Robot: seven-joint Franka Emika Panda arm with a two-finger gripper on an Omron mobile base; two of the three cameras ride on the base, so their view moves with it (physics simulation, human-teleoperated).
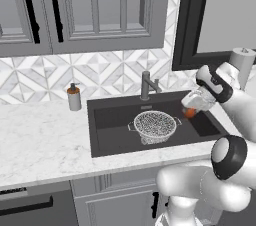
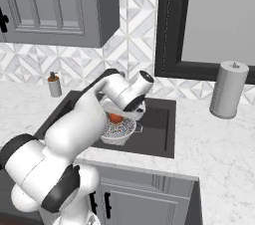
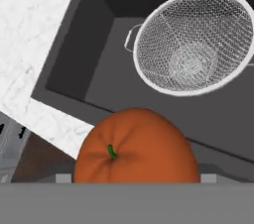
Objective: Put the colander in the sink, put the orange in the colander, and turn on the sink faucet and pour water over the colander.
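The colander (image 1: 155,125) sits in the middle of the dark sink (image 1: 107,122), its mesh bowl holding nothing. My gripper (image 1: 191,110) hangs over the sink's right part, to the right of the colander and above it, shut on the orange (image 1: 190,113). In the hand view the orange (image 3: 136,151) sits close at the bottom, stem toward the camera, with the colander (image 3: 196,44) beyond it at the upper right. From the right base view the orange (image 2: 115,117) shows just above the colander's (image 2: 118,132) rim. The sink faucet (image 1: 146,85) stands behind the basin; no water runs from it.
A soap dispenser (image 1: 74,97) stands on the marble counter left of the sink. A grey paper towel roll (image 2: 228,89) stands on the counter at the right. Wall cabinets hang above the left side, and a dark window frame is behind the sink.
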